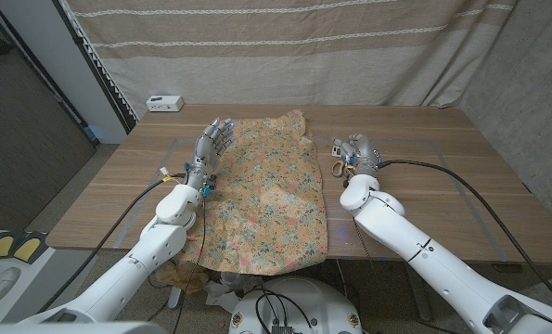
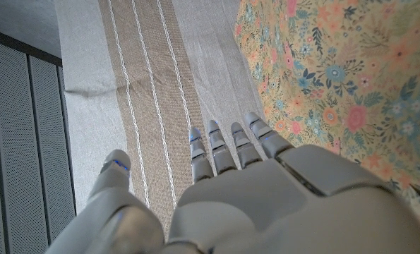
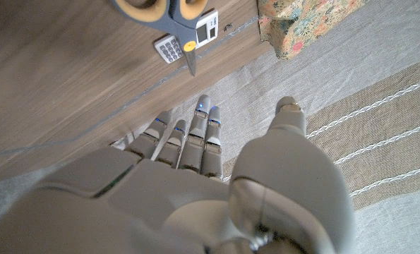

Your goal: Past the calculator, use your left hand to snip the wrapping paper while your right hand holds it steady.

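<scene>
Both hands point(image 1: 214, 141) point(image 1: 358, 150) beside floral paper point(image 1: 266, 190)

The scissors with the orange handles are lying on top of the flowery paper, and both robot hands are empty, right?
Not quite. The grey scissors with orange handles lie on the small white calculator on the bare wooden table, apart from the floral wrapping paper, as the right wrist view shows. The rest holds: the left hand and right hand hold nothing.
</scene>
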Robot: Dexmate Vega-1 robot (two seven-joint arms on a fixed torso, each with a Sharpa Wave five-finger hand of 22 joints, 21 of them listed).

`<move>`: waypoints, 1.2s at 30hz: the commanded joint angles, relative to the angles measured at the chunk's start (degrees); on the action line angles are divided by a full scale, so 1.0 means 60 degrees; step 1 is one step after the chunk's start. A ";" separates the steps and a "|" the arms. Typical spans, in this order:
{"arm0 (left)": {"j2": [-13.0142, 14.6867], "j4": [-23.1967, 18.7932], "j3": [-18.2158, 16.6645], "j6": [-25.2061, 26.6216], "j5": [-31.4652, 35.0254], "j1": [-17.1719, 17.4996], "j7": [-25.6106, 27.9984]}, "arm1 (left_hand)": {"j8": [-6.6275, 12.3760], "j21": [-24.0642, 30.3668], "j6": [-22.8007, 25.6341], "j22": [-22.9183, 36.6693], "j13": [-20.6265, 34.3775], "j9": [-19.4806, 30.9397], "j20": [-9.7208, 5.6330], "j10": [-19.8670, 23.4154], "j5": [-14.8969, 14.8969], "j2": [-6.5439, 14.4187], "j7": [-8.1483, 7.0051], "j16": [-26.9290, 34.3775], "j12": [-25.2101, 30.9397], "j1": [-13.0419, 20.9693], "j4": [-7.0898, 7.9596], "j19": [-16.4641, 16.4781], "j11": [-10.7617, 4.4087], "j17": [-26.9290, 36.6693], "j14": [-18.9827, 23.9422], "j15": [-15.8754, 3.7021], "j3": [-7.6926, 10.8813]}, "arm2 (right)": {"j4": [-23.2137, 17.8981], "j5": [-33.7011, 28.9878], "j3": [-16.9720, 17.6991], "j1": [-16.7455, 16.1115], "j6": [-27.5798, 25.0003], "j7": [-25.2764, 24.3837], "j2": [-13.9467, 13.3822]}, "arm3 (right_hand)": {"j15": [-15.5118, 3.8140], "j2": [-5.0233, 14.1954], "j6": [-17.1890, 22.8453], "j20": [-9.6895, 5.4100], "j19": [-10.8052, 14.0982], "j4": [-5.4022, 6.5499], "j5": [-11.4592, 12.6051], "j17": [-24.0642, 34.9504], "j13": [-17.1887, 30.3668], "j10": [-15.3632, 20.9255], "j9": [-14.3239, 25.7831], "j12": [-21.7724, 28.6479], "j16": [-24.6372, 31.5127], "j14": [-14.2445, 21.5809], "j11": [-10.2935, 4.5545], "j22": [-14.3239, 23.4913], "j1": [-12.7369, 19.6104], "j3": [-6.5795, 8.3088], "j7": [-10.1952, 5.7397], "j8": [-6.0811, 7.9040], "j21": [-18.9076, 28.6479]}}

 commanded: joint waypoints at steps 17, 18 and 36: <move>0.0138 -0.0301 -0.0136 -0.0014 -0.0131 0.0248 0.0005 | 0.0024 -0.0013 0.0170 0.0023 0.0013 0.0034 -0.0413 0.0200 0.0081 -0.0062 -0.0046 0.0053 0.0094 0.0163 -0.0010 0.0005 -0.0039 0.0038 -0.0034 -0.0948 -0.0078 | 0.0519 -0.0718 -0.0685 0.0680 -0.1619 -0.0004 0.0458 | -0.0356 -0.0399 0.0197 0.0089 0.0070 0.0273 -0.0087 0.0067 0.0016 0.0391 0.0051 0.0043 0.0041 0.0235 0.0334 0.0048 -0.0259 -0.0295 0.0257 -0.0170 -0.0036; 0.0140 -0.0301 -0.0129 -0.0008 -0.0129 0.0248 -0.0002 | 0.0020 -0.0016 0.0167 0.0023 0.0013 0.0034 -0.0410 0.0203 0.0082 -0.0064 -0.0053 0.0052 0.0093 0.0164 -0.0010 -0.0001 -0.0039 0.0038 -0.0035 -0.0947 -0.0080 | 0.0562 -0.0755 -0.0691 0.0695 -0.1672 -0.0059 0.0496 | -0.0359 -0.0407 0.0329 0.0091 0.0079 0.0305 -0.0087 0.0068 0.0018 0.0480 0.0054 0.0067 0.0051 0.0281 0.0317 0.0047 -0.0310 -0.0322 0.0271 -0.0142 -0.0036; 0.0104 -0.0292 -0.0104 -0.0006 -0.0119 0.0263 0.0011 | 0.0010 -0.0012 0.0332 0.0025 0.0014 0.0034 -0.0421 0.0567 0.0093 -0.0079 -0.0058 0.0062 0.0176 0.0185 0.0000 0.0001 -0.0094 0.0040 -0.0014 -0.1005 -0.0134 | 0.1054 -0.0849 -0.0906 0.1267 -0.2380 0.0260 0.0656 | -0.0449 -0.0404 0.0654 0.0100 0.0302 0.0283 -0.0028 0.0060 0.0012 0.0946 0.0051 0.0155 0.0068 0.0612 0.0428 0.0043 -0.0203 -0.0334 0.0498 -0.0166 0.0008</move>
